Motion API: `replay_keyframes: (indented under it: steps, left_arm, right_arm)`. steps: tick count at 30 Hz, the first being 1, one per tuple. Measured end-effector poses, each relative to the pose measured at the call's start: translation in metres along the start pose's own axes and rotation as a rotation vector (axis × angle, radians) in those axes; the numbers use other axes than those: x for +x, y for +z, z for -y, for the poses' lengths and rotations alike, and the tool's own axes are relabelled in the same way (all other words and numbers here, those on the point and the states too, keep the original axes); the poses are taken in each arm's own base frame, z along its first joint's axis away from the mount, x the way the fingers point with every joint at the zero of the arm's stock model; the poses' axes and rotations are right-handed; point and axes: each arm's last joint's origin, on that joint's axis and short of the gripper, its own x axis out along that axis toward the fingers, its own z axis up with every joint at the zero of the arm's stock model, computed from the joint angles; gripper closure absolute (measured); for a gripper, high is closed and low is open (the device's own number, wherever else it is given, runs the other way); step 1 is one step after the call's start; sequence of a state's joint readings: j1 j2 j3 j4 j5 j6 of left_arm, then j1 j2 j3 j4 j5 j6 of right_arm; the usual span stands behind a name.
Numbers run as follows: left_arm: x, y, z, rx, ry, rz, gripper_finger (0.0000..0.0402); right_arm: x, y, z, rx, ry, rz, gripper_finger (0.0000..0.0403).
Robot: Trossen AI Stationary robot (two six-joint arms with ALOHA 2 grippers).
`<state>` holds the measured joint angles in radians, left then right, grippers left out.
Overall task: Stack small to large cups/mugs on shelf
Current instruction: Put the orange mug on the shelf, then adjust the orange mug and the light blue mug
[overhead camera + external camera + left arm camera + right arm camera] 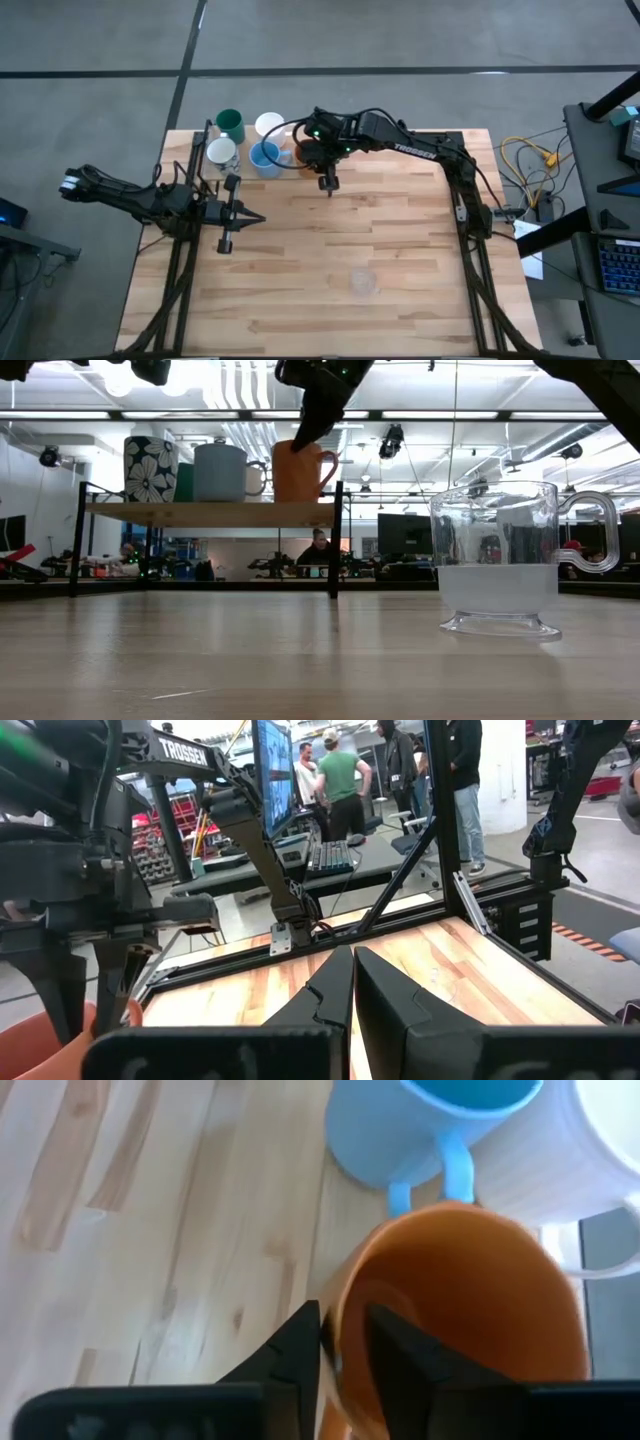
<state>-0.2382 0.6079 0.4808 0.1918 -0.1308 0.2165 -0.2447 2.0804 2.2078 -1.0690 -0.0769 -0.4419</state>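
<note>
Overhead, right tool (340,1342) straddles the orange mug's (470,1300) rim with a narrow gap, that mug upright on the shelf (210,513) beside the light blue mug (420,1125); clear cup (497,565) well apart on the surface (400,250); left tool (352,985) pressed shut, empty.

Left gripper (352,982): dark fingers pressed together, poised over light-wood tabletop (470,970).
Right arm (220,800): loomed beside, marked TROSSEN.
Orange cup (40,1038): glimpsed at frame's edge.
Background: people (340,780) stood near monitor (272,770).
</note>
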Motion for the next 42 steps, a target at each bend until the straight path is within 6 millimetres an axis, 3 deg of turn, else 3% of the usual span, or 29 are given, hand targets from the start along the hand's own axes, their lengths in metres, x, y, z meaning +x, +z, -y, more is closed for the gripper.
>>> replay_keyframes:
  steps: [12, 19, 31, 36, 42]
  left_arm:
    - [0.0, 0.0, 0.0, 0.0, 0.0, 0.0, 0.0402]
    - [0.0, -0.001, 0.0, 0.001, -0.002, -0.01, 0.0402]
    - [0.002, -0.003, 0.001, -0.031, -0.005, -0.026, 0.0402]
    - [0.003, -0.004, 0.001, -0.057, 0.015, -0.038, 0.0402]
    - [0.005, 0.006, -0.007, -0.042, 0.198, -0.037, 0.0402]
  right_arm:
    - [-0.001, 0.001, 0.0, 0.002, -0.004, 0.01, 0.0271]
    - [-0.014, 0.01, -0.001, -0.008, -0.018, 0.054, 0.0255]
    - [-0.075, 0.026, -0.03, -0.143, -0.041, 0.198, 0.0275]
    - [-0.105, 0.02, -0.03, -0.181, -0.064, 0.225, 0.0276]
    - [-0.13, 0.007, -0.023, -0.213, -0.054, 0.252, 0.0286]
